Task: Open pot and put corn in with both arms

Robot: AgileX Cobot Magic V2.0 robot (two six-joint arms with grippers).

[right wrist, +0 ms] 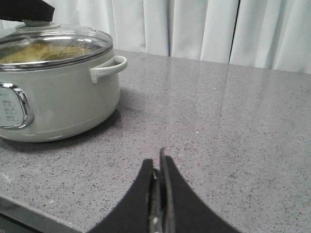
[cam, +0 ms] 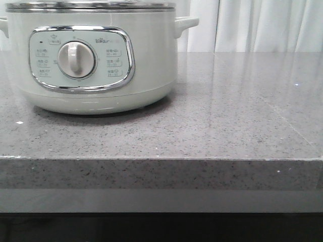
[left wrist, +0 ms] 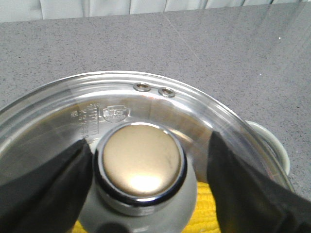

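Observation:
The pale grey-green pot [cam: 91, 55] stands at the left of the counter with its steel-rimmed glass lid [left wrist: 160, 104] on it. My left gripper [left wrist: 148, 148] is open, its black fingers [left wrist: 53, 184] on either side of the lid's gold-topped knob [left wrist: 141, 158], with a gap on one side. The yellow corn [left wrist: 206, 208] shows through the glass, inside the pot. In the right wrist view the pot [right wrist: 58, 92] stands to one side with the left gripper [right wrist: 24, 8] over its knob. My right gripper [right wrist: 158, 165] is shut and empty, above the bare counter, apart from the pot.
The grey speckled counter [cam: 227, 111] runs to a front edge [cam: 161, 160] close to the camera. White curtains [right wrist: 204, 29] hang behind it. The pot's side handle [right wrist: 108, 68] juts toward my right gripper's side.

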